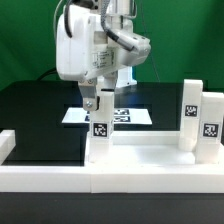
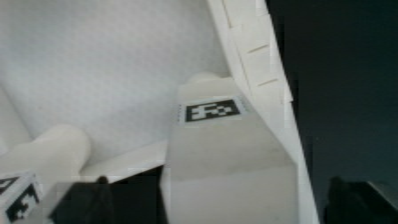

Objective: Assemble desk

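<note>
Black worktop [image 1: 40, 110] fills the middle of the exterior view, with a green wall behind it in the upper part of the frame. Low white border rails [image 1: 120, 178] close the front edge of this dark surface.

At the centre, the fingers [image 1: 100, 108] come down on a white block leg [image 1: 100, 140] and seem to let go of its upper end; the leg stands upright with a black-and-white tag on its face. The wrist view shows the same leg [image 2: 228, 150] close up against the wide white tabletop panel [image 2: 107, 70], so I judge the arm is letting go of the leg at the panel. The contact itself is hidden, so I cannot tell if the leg is already seated.

At the right of the exterior view, two more legs [image 1: 198, 125] stand upright on the panel's side, apparently already mounted. Behind the arm, in the centre of the frame, the marker board [image 1: 132, 116] lies flat on the worktop.
</note>
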